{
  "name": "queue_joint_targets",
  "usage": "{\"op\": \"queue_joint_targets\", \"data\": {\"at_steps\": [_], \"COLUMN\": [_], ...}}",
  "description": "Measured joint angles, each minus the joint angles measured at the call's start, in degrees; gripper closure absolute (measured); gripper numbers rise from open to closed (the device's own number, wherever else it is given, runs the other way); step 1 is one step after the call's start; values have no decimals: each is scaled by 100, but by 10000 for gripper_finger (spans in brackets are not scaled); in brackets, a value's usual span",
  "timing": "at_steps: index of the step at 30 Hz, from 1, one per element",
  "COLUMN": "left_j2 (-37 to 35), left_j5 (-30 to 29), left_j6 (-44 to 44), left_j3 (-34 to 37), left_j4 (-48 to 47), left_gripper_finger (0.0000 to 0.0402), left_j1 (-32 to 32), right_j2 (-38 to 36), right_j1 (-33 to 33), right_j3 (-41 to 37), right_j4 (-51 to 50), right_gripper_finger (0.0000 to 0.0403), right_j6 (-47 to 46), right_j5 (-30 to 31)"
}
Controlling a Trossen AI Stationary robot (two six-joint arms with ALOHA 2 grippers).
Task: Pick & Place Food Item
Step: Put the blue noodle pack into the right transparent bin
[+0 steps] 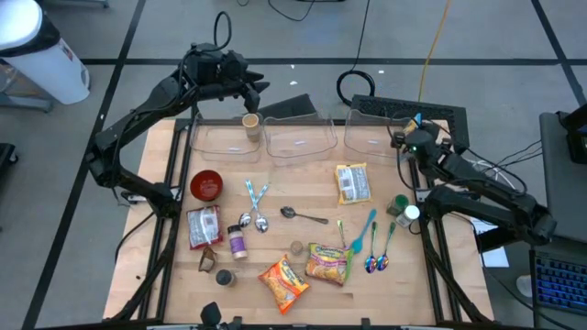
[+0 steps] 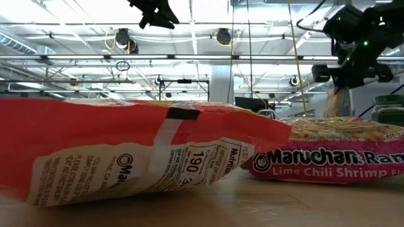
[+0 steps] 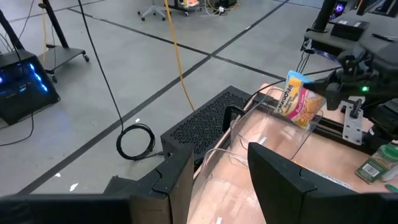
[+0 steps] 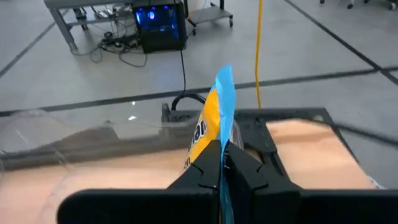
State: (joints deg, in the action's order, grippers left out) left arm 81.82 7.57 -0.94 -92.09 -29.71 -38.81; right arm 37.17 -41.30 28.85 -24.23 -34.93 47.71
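My right gripper (image 1: 415, 137) is shut on a yellow and blue food packet (image 4: 211, 121), up over the right end of the right-hand clear bin (image 1: 376, 136) at the table's far side. The packet also shows in the left wrist view (image 3: 298, 99) and the low view (image 2: 336, 101). My left gripper (image 3: 221, 177) is open and empty, high over the far edge by the left clear bin (image 1: 225, 139). My right gripper pinches the packet's two flat faces between its two fingers (image 4: 245, 168), near one end (image 4: 217, 149). The packet stands edge-on in the hold, and its free end reaches out past the fingertips. It is lifted clear of the table and the bin.
Three clear bins stand in a row at the far side, with a tan cup (image 1: 250, 122) at the left one. On the table lie ramen packets (image 1: 353, 181) (image 1: 328, 262) (image 1: 282, 282), a red bowl (image 1: 206, 185), spoons (image 1: 255, 206), small jars (image 1: 237, 241) and a green-lidded jar (image 1: 401, 203).
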Motion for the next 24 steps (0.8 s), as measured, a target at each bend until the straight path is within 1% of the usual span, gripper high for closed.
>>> {"op": "queue_joint_targets", "data": {"at_steps": [3,5,10,15,24], "left_j2": [0,0,0,0,0], "left_j5": [0,0,0,0,0], "left_j6": [22,65,115,130,152], "left_j3": [0,0,0,0,0], "left_j4": [-2,-2,-2,-2,-2], "left_gripper_finger": [245,245,245,245,245], "left_j1": [0,0,0,0,0], "right_j2": [-2,-2,-2,-2,2], "right_j1": [0,0,2,2,2], "right_j3": [-172,-246,-309,-309,-309], "right_j4": [6,85,365,339,117], "right_gripper_finger": [403,403,403,403,403], "right_j6": [-293,-324,-132,144,159], "right_j5": [-5,-80,-145,-143,-132]}}
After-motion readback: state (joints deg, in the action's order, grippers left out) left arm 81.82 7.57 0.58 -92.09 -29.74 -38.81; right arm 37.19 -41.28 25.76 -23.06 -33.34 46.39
